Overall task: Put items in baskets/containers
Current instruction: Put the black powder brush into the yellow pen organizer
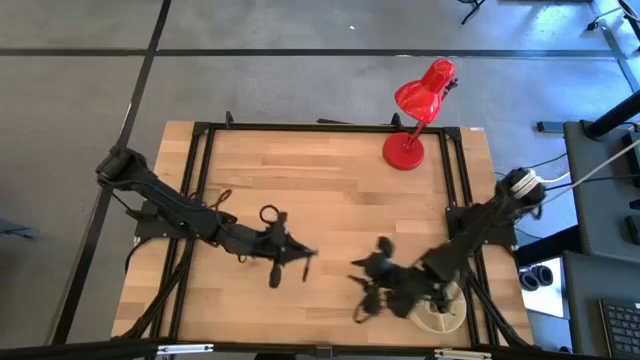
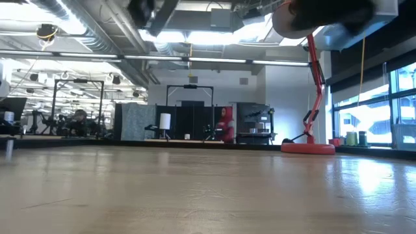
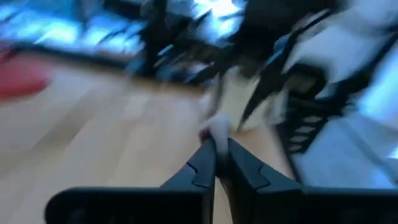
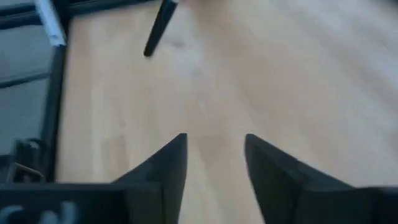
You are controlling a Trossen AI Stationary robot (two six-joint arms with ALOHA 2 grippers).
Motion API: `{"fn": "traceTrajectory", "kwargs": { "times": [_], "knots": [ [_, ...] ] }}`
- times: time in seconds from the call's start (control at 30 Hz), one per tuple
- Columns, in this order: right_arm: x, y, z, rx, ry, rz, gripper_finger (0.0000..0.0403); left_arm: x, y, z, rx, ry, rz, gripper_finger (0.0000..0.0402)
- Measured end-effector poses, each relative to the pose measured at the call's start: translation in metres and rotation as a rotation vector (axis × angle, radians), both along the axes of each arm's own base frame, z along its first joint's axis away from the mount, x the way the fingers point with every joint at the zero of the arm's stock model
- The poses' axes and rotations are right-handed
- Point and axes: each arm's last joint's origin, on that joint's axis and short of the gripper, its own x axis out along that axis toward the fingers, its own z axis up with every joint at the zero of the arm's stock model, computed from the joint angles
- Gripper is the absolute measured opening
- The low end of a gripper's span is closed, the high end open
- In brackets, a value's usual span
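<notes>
My left gripper (image 1: 301,254) hovers over the middle of the table, shut on a thin makeup brush (image 1: 306,264) whose pale tip (image 3: 217,129) shows past the fingers. My right gripper (image 1: 357,272) stands open a little to its right, with bare wood between its fingers (image 4: 214,162). A dark brush handle (image 4: 158,28) shows ahead of it in the right wrist view. The round cream dish (image 1: 446,320) sits at the near right corner, partly under the right arm. No other brushes show. My left gripper pinches the brush between its two fingertips (image 3: 208,163), just behind the pale bristle end (image 3: 217,130), which sticks out beyond them. In the high view the dark handle (image 1: 306,266) lies across the fingers. The view is blurred, so I cannot tell more of the hold.
A red desk lamp (image 1: 420,100) stands on its round base (image 1: 404,152) at the far right of the table. A black frame (image 1: 200,200) runs along the table's left, far and right sides. Bare wood lies between the arms and the lamp.
</notes>
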Motion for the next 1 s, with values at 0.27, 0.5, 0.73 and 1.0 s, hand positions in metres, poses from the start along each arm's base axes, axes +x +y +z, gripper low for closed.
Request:
{"fn": "traceTrajectory", "kwargs": {
  "times": [0.27, 0.5, 0.73, 1.0],
  "knots": [
    [0.059, -0.015, -0.002, 0.010, -0.201, 0.032, 0.0274, 0.030, -0.019, -0.018, 0.193, -0.240, -0.194, 0.0014],
    [0.067, -0.022, 0.004, -0.011, -0.238, 0.072, 0.0273, 0.039, -0.025, -0.031, 0.233, -0.314, -0.223, 0.0013],
    [0.060, -0.021, 0.009, 0.008, -0.205, 0.135, 0.0193, 0.039, -0.024, -0.031, 0.275, -0.314, -0.203, 0.0013],
    [0.023, -0.013, 0.031, -0.008, -0.174, 0.091, 0.0164, 0.039, -0.023, -0.032, 0.292, -0.289, -0.144, 0.0013]
  ]
}}
